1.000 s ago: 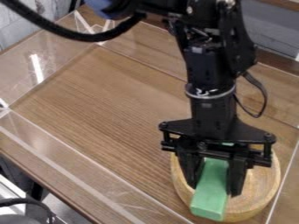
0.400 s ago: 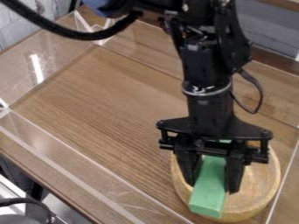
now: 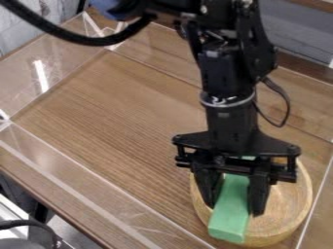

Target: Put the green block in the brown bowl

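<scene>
The jaws [image 3: 239, 190] are closed on the green block [image 3: 231, 210], one finger on either side. The block lies over the brown bowl [image 3: 276, 224], its near end over the near rim, at the near right of the wooden tabletop [image 3: 111, 122].

My fingertips blur into dark shapes, so their contact with the green block [image 3: 231, 211] is unclear to me; my own body hides the far rim of the brown bowl [image 3: 274, 230]; my upper arm [image 3: 231, 39] runs off the top edge.
</scene>
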You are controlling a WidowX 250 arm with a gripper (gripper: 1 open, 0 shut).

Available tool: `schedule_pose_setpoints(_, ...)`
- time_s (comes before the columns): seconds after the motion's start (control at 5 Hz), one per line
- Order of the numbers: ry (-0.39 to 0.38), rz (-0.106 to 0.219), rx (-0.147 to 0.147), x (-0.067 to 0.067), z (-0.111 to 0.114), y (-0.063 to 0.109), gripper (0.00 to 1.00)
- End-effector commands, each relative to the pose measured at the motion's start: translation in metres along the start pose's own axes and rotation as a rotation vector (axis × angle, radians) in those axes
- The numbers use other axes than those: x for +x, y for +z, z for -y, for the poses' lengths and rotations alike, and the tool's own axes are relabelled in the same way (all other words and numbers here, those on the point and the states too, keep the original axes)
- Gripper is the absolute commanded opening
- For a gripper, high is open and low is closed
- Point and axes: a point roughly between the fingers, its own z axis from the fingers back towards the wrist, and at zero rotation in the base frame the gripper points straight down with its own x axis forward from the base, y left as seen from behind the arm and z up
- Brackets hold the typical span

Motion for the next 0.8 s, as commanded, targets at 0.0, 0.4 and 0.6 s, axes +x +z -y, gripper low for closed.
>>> schedule_pose_setpoints(0.0, -0.003, 0.021, -0.018, 0.0034, 0.0024, 0.0064, 0.00)
schedule_pose_setpoints(0.4, -0.003, 0.017, -0.024, 0.0041, 0.0021, 0.0064, 0.00)
schedule_pose_setpoints(0.6, -0.003, 0.015, -0.026, 0.0044, 0.0019, 0.0064, 0.00)
